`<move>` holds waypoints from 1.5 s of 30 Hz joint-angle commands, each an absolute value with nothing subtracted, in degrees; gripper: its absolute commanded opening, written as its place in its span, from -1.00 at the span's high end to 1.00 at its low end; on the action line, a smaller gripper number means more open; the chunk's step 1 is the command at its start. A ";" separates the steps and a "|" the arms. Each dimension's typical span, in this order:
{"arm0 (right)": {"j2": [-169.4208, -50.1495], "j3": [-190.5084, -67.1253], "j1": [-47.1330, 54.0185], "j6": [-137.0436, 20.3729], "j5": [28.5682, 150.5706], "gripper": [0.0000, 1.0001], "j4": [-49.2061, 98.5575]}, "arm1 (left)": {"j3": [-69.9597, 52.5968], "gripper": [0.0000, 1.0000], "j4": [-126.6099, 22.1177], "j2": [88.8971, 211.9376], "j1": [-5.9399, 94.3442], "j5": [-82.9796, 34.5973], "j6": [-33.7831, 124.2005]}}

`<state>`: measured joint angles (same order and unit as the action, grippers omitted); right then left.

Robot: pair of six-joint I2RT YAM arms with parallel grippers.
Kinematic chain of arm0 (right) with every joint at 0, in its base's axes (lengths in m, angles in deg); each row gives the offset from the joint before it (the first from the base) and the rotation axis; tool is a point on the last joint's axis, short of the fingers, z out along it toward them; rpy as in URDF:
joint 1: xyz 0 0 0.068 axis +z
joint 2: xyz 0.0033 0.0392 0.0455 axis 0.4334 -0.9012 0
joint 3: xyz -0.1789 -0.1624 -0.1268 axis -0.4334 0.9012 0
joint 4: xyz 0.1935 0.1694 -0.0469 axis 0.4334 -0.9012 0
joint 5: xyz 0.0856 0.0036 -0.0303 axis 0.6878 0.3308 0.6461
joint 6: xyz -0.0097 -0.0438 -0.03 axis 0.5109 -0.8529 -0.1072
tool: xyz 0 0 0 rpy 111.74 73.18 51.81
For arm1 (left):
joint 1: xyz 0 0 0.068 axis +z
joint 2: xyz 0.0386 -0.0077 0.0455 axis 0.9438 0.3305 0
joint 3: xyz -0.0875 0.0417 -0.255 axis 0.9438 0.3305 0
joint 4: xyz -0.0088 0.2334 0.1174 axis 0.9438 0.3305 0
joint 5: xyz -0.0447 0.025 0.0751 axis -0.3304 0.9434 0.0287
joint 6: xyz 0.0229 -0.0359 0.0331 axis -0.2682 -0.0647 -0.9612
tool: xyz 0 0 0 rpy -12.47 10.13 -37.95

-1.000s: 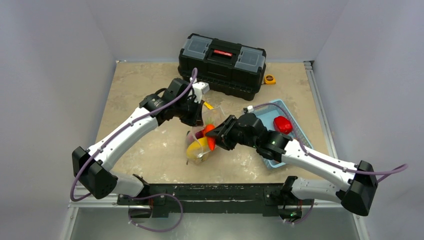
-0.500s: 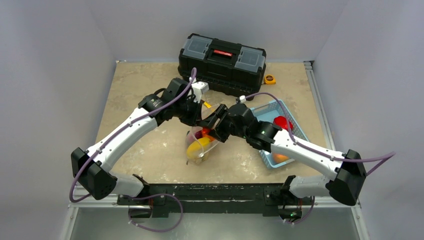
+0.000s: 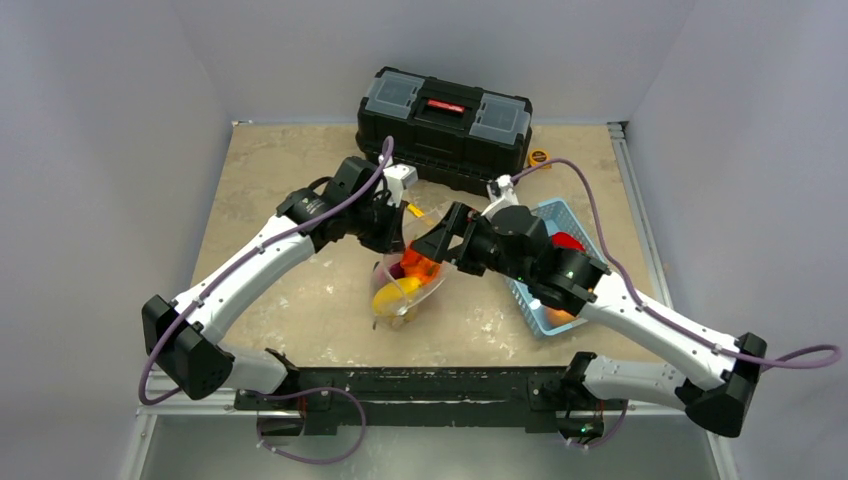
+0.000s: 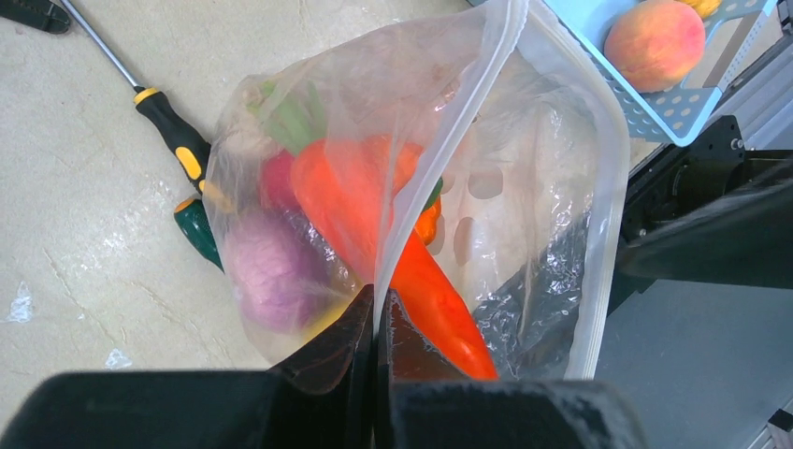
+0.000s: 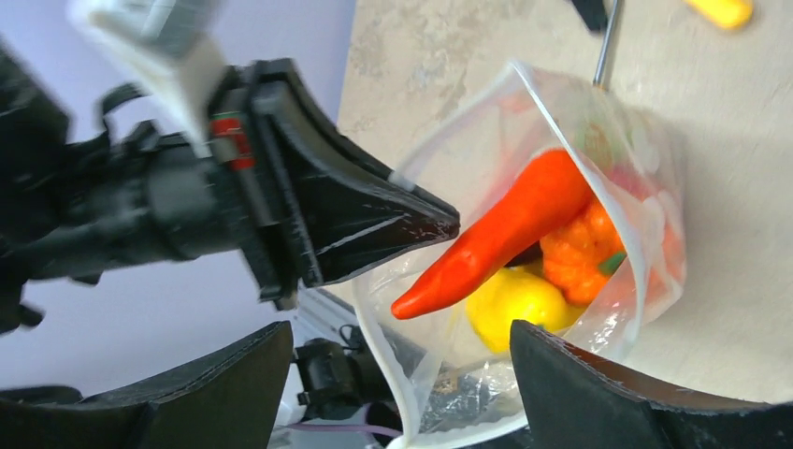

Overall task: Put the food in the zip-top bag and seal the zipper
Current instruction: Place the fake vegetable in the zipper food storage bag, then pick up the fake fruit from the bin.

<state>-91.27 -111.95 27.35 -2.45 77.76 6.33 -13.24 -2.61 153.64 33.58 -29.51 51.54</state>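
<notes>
Since a second ago my right arm has lifted back from the zip-top bag (image 3: 403, 292) and its jaws have spread; the carrot (image 5: 505, 234) it carried is now lying inside. The right gripper (image 5: 400, 339) is hanging released over the open mouth, with nothing between its fingers (image 5: 598, 393).

The left gripper (image 4: 376, 304) is staying clenched on one lip of the bag, pinching the zipper (image 4: 449, 150), which is running straight away from its jaws and is not sealed. The bag is sitting near the middle of the tabletop (image 3: 260, 180), mouth held up and bottom sagging toward the near edge.

The carrot's long axis is running along the bag's depth, green top deep inside and pointed tip aimed at the mouth, close by the pinched lip. I cannot tell whether the tip is clearing the zipper line. A yellow piece (image 5: 510, 299), an orange piece (image 5: 575, 257) and a purple piece (image 4: 271, 267) are crowding around it.

Two screwdrivers, one yellow-handled (image 4: 173, 140) and one green-handled (image 4: 196, 229), are lying just beside the bag on its far side. The light blue basket (image 3: 530, 310) is sitting toward the right edge, holding a peach (image 4: 655, 42) and a red piece (image 3: 568, 240). A black toolbox (image 3: 445, 128) is standing at the far edge.
</notes>
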 commanded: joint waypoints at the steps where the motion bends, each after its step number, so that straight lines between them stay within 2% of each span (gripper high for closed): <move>1: -87.07 -117.44 27.64 -17.42 74.15 -0.74 -0.59 | -15.44 1.00 -3.74 151.58 34.17 -28.56 51.30; 8: -88.10 -122.20 27.68 -23.86 68.43 -0.71 -13.69 | -13.69 1.00 -6.08 147.13 34.31 -25.97 49.95; 14: -87.26 -117.23 27.66 -23.28 68.03 -0.70 -13.72 | -14.46 1.00 -5.27 148.61 34.27 -26.80 50.27; 20: -82.54 -115.38 27.55 -19.38 57.86 -0.70 -17.09 | -13.91 1.00 -5.71 148.45 34.34 -26.22 50.52; 25: -81.53 -115.78 25.93 -12.39 40.57 -0.69 -24.85 | -14.98 1.00 -4.28 150.81 34.32 -27.89 51.07; 27: -82.61 -113.35 20.62 -12.57 38.67 -0.69 -25.31 | -15.00 1.00 -4.27 151.00 34.30 -28.19 51.12; 31: -82.63 -105.68 5.57 -17.40 49.18 -0.67 -18.21 | -14.77 1.00 -4.35 150.95 34.26 -27.76 51.16; 37: -80.31 -92.47 -8.24 -14.60 60.74 -0.59 -9.22 | -14.98 1.00 -4.26 151.65 34.29 -28.84 51.38; 40: -82.27 -89.07 -13.28 -9.19 60.11 -0.74 -10.65 | -15.00 1.00 -4.27 151.44 34.31 -28.93 51.38; 43: -86.37 -90.93 -14.67 -4.61 55.84 -0.84 -17.69 | -15.00 1.00 -4.26 151.26 34.31 -28.90 51.38; 44: -87.77 -92.24 -14.64 -3.21 54.70 -0.95 -19.97 | -15.00 1.00 -4.29 151.25 34.31 -28.99 51.38; 45: -89.26 -93.14 -14.69 -2.39 54.02 -0.97 -21.87 | -15.00 1.00 -4.27 151.33 34.30 -28.98 51.38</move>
<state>-85.74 -89.41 -14.48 -9.47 57.18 -15.74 -13.18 -2.92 151.54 33.95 -27.85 51.02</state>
